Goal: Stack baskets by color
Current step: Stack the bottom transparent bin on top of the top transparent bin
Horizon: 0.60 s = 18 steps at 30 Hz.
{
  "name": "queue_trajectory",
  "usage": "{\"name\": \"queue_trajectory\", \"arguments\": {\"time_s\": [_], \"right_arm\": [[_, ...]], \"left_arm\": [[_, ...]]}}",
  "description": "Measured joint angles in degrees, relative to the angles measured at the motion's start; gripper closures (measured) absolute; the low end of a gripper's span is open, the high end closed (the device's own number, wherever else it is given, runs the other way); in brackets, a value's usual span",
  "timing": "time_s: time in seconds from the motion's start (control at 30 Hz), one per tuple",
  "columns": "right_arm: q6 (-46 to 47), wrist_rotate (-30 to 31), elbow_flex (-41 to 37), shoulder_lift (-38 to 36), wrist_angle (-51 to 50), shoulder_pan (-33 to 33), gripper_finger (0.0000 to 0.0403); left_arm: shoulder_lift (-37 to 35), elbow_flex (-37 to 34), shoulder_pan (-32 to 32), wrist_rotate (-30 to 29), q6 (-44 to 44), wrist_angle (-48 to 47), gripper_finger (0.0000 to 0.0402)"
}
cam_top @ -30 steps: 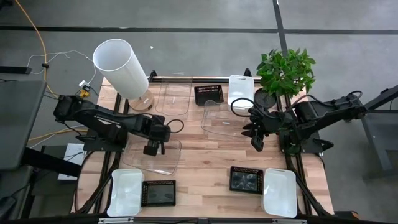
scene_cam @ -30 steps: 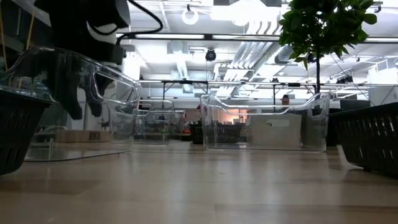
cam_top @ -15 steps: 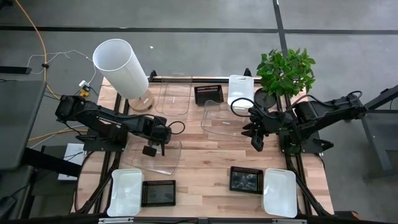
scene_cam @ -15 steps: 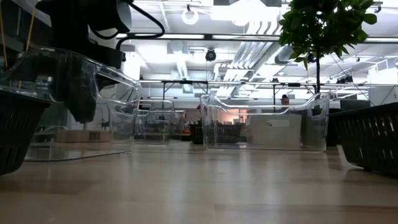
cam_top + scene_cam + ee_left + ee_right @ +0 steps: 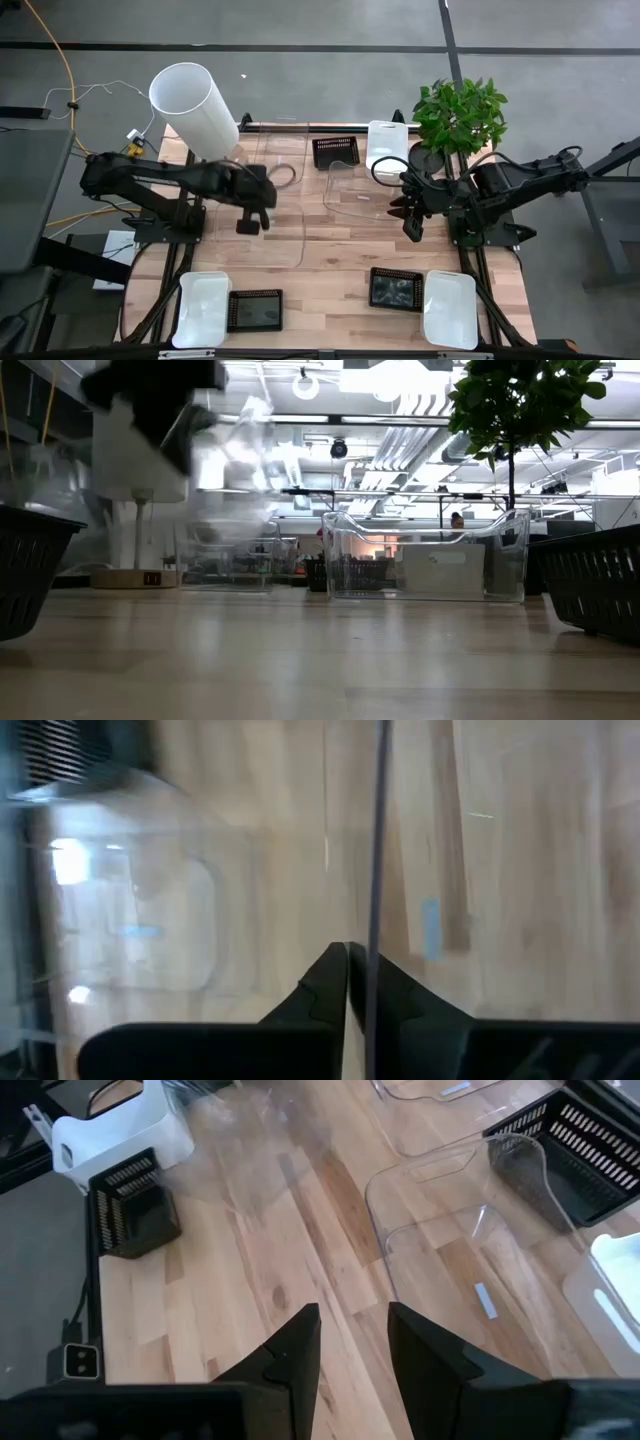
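My left gripper (image 5: 250, 217) is shut on a clear basket (image 5: 281, 226) and holds it above the table's left middle. That basket shows as a blur in the low view (image 5: 232, 460) and through its wall in the left wrist view (image 5: 150, 910). My right gripper (image 5: 411, 218) hangs open and empty at the right, beside a second clear basket (image 5: 358, 190) that rests on its bottom. A third clear basket (image 5: 279, 158) stands at the far edge. My left gripper pinches the clear basket's thin side wall (image 5: 376, 935) at its top edge between the two fingers (image 5: 325, 990). The fingers come from above, slanting down. The basket hangs tilted below them, lifted clear of the table.
At the far edge stand a black basket (image 5: 335, 152) and a white basket (image 5: 387, 146), with a tall white cylinder (image 5: 195, 108) at far left and a potted plant (image 5: 460, 115) at far right. Along the near edge lie white baskets (image 5: 202, 308) (image 5: 448, 308) and black baskets (image 5: 255, 310) (image 5: 395, 290).
My left gripper has shut on the clear basket's wall, then risen and gone a little toward the far edge. The basket, which stood flat on the table, is now lifted clear and tipped.
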Motion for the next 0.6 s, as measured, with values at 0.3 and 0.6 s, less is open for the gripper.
{"name": "queue_trajectory", "arguments": {"time_s": [0.3, 0.6], "right_arm": [[-0.04, -0.01, -0.02, 0.0, 0.26, 0.0, 0.0295], [-1.54, 0.38, -0.02, 0.0, 0.24, -0.11, 0.0295]], "left_arm": [[-2.29, 14.59, 6.16, -2.42, -16.39, -5.82, 0.0401], [-1.94, 15.29, 14.22, -11.74, -40.31, 5.59, 0.0401]]}}
